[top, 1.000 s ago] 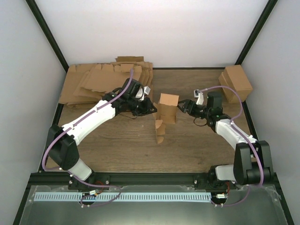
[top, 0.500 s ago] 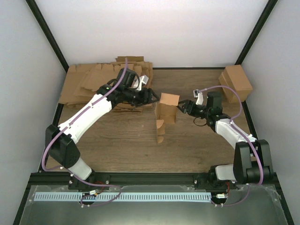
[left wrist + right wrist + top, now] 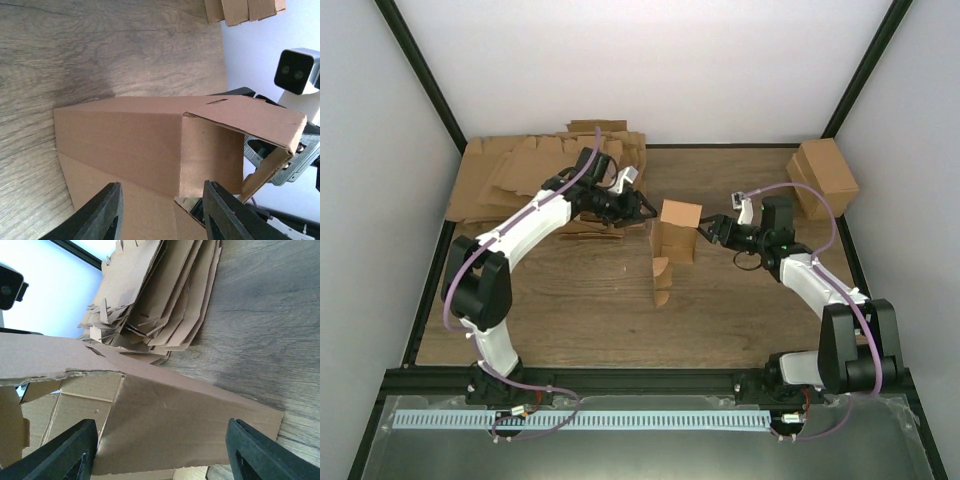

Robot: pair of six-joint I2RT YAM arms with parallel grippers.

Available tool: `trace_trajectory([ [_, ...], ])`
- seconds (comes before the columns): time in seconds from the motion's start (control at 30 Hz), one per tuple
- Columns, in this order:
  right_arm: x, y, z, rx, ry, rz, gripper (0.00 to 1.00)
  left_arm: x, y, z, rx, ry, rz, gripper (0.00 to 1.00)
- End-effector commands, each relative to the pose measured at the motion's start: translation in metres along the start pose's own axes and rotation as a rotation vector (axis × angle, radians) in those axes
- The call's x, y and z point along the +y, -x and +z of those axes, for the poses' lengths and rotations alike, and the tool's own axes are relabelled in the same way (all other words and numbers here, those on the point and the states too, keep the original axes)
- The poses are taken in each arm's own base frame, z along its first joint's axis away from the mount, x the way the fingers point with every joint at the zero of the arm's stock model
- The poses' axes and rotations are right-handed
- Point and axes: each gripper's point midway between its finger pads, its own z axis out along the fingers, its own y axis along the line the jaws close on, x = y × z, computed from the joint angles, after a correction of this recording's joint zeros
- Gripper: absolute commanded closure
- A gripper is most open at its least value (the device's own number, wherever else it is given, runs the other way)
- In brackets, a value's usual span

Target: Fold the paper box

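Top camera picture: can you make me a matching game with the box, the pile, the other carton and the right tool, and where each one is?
Things:
1. box
2. pile
3. carton
4. right tool

Places:
A. far right corner
B. just right of the box
C. in the middle, standing up
D. far left corner

Pairs: 1-C, 2-D, 3-A, 4-B

paper box (image 3: 676, 238) central, cardboard pile (image 3: 530, 175) behind-left
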Motion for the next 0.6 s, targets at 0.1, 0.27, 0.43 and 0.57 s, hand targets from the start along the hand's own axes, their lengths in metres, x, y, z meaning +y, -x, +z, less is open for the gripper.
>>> trace_trajectory([
  [0.1, 0.008, 0.002, -0.002, 0.01, 0.004, -0.021, 0.27, -0.014, -0.001, 0.018, 0.041, -0.101, 0.039, 0.58],
  [0.27, 0.009, 0.002, -0.002, 0.012, 0.004, -0.022, 0.27, -0.014, -0.006, 0.029, 0.065, -0.109, 0.041, 0.65],
  [0.43, 0.012, 0.004, -0.006, 0.002, -0.004, -0.037, 0.26, -0.007, -0.007, 0.032, 0.066, -0.085, 0.038, 0.7],
  [0.57, 0.016, 0.007, -0.016, -0.022, -0.036, -0.076, 0.24, -0.007, -0.006, 0.032, 0.061, -0.08, 0.042, 0.69],
])
